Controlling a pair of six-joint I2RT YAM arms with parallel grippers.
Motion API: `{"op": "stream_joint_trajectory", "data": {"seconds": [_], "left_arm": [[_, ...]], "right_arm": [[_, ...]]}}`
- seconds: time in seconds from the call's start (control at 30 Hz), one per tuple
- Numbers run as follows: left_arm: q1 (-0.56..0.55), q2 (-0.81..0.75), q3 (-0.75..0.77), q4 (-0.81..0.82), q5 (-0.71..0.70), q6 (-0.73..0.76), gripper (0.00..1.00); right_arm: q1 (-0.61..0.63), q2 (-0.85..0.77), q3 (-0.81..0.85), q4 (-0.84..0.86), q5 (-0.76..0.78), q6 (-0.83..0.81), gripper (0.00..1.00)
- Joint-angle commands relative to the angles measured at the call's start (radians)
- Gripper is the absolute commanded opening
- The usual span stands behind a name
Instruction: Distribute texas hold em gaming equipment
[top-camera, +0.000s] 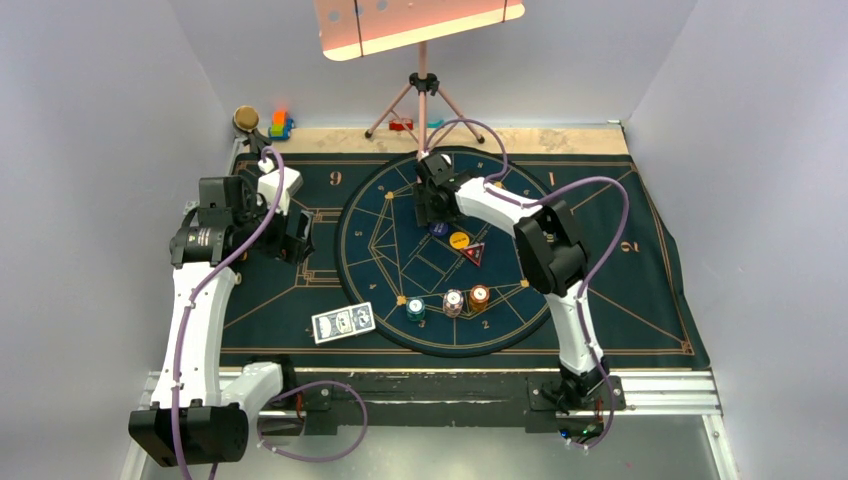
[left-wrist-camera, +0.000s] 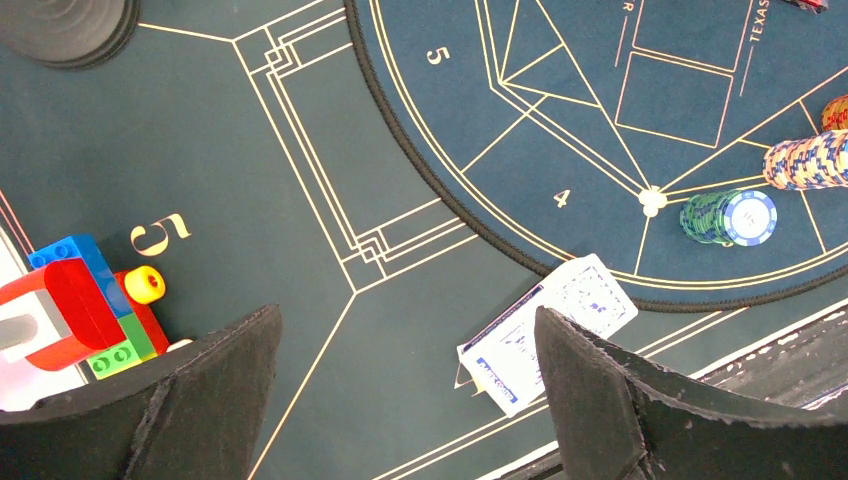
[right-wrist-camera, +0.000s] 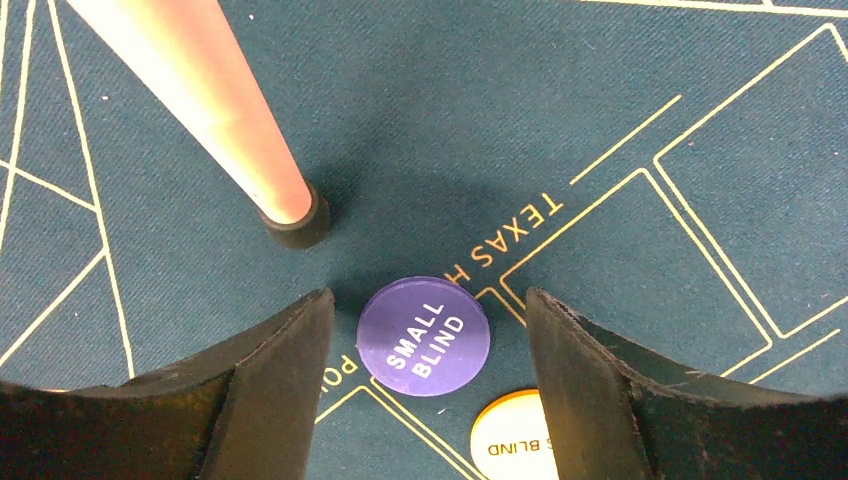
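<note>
the right hand (right-wrist-camera: 428, 305) hangs low over the far middle of the round blue felt (top-camera: 380, 270). its two fingers stand apart, and the purple small blind disc (right-wrist-camera: 423, 336) lies flat on the felt between them. a gap shows on each side of the disc, so nothing is clamped. just nearer than that disc lies the yellow disc (right-wrist-camera: 515, 440), printed big blind. in the overhead view the red-edged black triangular marker (top-camera: 473, 253) sits right against the yellow disc's near right side. whether the two touch cannot be told. the black-footed pink tripod leg (right-wrist-camera: 205, 90) comes down onto the felt just beyond the left finger.

the left hand (left-wrist-camera: 407, 320) hovers over the left part of the dark mat (top-camera: 650, 290), outside the round felt. its fingers are spread wide with nothing between them. a small fanned stack of blue-and-white-backed playing cards (left-wrist-camera: 550, 330) lies on the mat, just outside the near left rim of the round felt. three stacks of poker chips sit in a row just inside the circle's near edge, close beside one another. the teal stack (left-wrist-camera: 730, 217) is on the left, the white stack (left-wrist-camera: 810, 160) in the middle and the orange stack (top-camera: 479, 296) on the right. coloured toy blocks (top-camera: 281, 124) sit by the far left corner of the counter (top-camera: 560, 140).
</note>
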Motion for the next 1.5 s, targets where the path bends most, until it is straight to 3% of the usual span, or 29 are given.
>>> {"op": "stream_joint_trajectory", "data": {"seconds": [0.0, 0.27, 0.63, 0.83, 1.1, 1.47], "left_arm": [[0.007, -0.001, 0.046, 0.007, 0.012, 0.01, 1.0], [0.005, 0.001, 0.05, 0.005, 0.013, 0.008, 1.0], [0.006, -0.008, 0.049, -0.003, 0.009, 0.015, 1.0], [0.006, -0.012, 0.047, -0.005, 0.01, 0.018, 1.0], [0.006, -0.022, 0.039, -0.006, 0.0, 0.027, 1.0], [0.007, -0.043, 0.024, -0.024, -0.017, 0.048, 1.0]], "right_arm": [[0.003, 0.009, 0.042, 0.007, -0.015, -0.012, 0.71], [0.038, 0.051, 0.061, -0.048, -0.013, -0.013, 0.59], [0.079, 0.043, 0.044, -0.125, 0.03, 0.003, 0.63], [0.105, 0.021, 0.019, -0.132, 0.011, 0.027, 0.59], [0.165, 0.03, 0.016, -0.134, -0.064, 0.067, 0.45], [0.296, 0.163, 0.287, -0.132, -0.283, 0.192, 0.45]]}}
